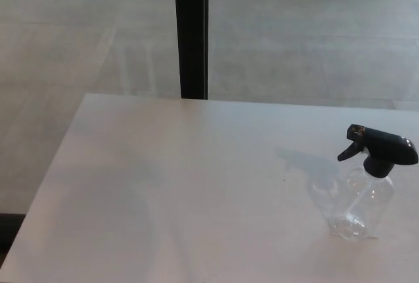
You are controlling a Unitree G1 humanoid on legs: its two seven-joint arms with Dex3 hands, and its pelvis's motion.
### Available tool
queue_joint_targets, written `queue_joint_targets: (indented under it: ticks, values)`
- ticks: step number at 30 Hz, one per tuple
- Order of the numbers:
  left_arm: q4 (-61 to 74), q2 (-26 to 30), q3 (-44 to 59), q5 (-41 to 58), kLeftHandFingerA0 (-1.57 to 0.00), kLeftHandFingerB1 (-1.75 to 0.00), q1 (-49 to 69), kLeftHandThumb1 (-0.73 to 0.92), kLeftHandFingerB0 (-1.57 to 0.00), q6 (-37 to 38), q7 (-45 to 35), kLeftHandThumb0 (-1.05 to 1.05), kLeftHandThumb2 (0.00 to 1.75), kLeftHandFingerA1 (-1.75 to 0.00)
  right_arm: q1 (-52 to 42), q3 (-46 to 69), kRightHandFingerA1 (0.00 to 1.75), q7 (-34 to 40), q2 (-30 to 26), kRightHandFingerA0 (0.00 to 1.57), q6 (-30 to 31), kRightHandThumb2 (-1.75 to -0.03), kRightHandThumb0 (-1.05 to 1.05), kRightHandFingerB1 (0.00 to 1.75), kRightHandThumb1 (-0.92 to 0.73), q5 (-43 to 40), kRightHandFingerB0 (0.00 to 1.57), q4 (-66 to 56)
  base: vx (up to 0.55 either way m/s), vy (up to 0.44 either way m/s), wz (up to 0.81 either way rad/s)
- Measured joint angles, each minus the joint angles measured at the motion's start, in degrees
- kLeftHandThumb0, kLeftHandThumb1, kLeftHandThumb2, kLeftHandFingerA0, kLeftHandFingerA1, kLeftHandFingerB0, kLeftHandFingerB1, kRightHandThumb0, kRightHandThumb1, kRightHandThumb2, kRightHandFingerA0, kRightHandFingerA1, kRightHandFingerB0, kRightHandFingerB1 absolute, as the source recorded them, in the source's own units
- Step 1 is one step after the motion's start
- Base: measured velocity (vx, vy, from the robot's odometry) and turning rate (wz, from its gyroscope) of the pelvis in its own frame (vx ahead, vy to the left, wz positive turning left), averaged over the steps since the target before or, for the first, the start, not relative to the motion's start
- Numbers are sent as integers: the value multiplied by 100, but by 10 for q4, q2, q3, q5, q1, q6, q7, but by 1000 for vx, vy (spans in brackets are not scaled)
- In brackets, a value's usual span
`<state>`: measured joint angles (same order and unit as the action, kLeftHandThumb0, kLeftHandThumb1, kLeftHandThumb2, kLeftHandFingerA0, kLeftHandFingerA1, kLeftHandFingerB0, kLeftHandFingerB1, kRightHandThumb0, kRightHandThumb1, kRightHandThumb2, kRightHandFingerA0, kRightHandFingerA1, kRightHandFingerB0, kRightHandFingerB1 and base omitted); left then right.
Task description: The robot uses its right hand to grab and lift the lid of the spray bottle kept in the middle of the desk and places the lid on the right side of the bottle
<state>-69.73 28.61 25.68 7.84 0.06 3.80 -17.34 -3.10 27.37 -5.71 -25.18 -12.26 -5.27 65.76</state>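
Head view as I see it from the remote station. A pale, matte bench (163, 198) fills the lower frame; beyond its far edge lies a grey floor (294, 34), crossed by a black vertical post (192, 34) that meets the bench's far edge. A clear plastic spray bottle (363, 207) stands upright near the right side of the bench, casting a faint shadow to its left. Its black lid (383, 150), a trigger sprayer with the nozzle pointing left, sits on the bottle's neck. Neither robot hand appears in my view, so I cannot tell how the fingers stand.
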Motion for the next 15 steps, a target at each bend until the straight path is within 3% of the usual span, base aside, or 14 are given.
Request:
queue_joint_targets:
  ticks: [4, 5, 7, 8, 11, 12, 13, 14, 15]
  values:
    - [-9, 2, 1, 4, -57, -39, -4, 79, -40, 4, -13, -80, 64, -51, 17, 34, 28, 0, -13, 0, -7, -97, -72, 25, -56, -20, 0, 14, 0, 0, 0]
    - [-11, 2, 1, 5, -58, -40, -5, 79, -41, 6, -15, -81, 63, -52, 24, 46, 37, 0, -21, 1, -7, -97, -68, 25, -56, -25, 0, 14, 0, 0, 0]
    - [-13, 2, 1, 6, -58, -40, -6, 79, -43, 6, -17, -80, 63, -51, 40, 66, 31, 2, -32, 0, -6, -98, -69, 22, -59, -36, 0, 9, 0, 0, 0]
    - [-14, 2, 1, 7, -57, -40, -8, 79, -42, 7, -19, -79, 64, -51, 61, 86, 42, 5, -49, 0, -1, -98, -71, 25, -57, -47, 2, 2, 0, 0, 0]
    - [-16, 2, 2, 11, -57, -40, -9, 79, -41, 9, -24, -79, 63, -51, 115, 115, 51, 11, -90, 1, 6, -96, -80, 28, -58, -67, 10, -19, 0, 0, 0]
    - [-16, 2, 2, 12, -57, -40, -9, 79, -41, 9, -25, -79, 63, -51, 127, 117, 71, 12, -98, 11, 9, -64, -78, 30, -76, -70, 7, -27, 0, 0, 0]
    - [-17, 2, 2, 14, -59, -40, -10, 79, -41, 10, -26, -81, 63, -54, 151, 119, 58, 15, -112, 5, 14, -101, -77, 29, -61, -75, 0, -45, 0, 0, 0]
    - [-17, 2, 2, 14, -59, -40, -10, 79, -41, 10, -27, -81, 63, -54, 162, 119, 58, 16, -117, 5, 15, -101, -77, 29, -61, -78, 0, -53, 0, 0, 0]
    - [-18, 2, 2, 15, -56, -39, -11, 81, -40, 10, -27, -82, 65, -52, 183, 119, 58, 16, -123, 1, 17, -65, -81, 25, -81, -81, 5, -69, 0, 0, 0]
